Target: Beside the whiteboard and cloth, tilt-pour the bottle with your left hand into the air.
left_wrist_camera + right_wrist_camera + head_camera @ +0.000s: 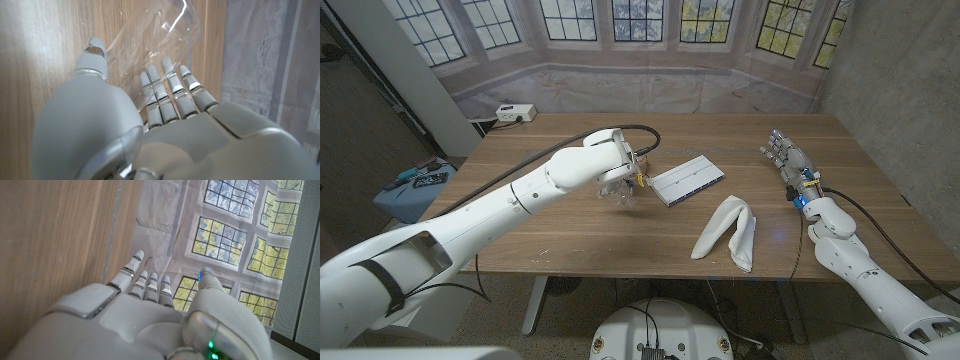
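The left robot hand [612, 165] is clamped on the clear bottle [623, 187], which is tilted just left of the whiteboard [687, 180].

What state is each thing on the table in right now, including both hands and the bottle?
Bottle: clear plastic, gripped by the left hand, tilted above the table.
Left hand: fingers wrapped around the bottle, beside the whiteboard.
Right hand: holds nothing, fingers apart and extended, at the table's right side.
Whiteboard: lying flat on the table.
Cloth: white, crumpled and folded, lying on the table.
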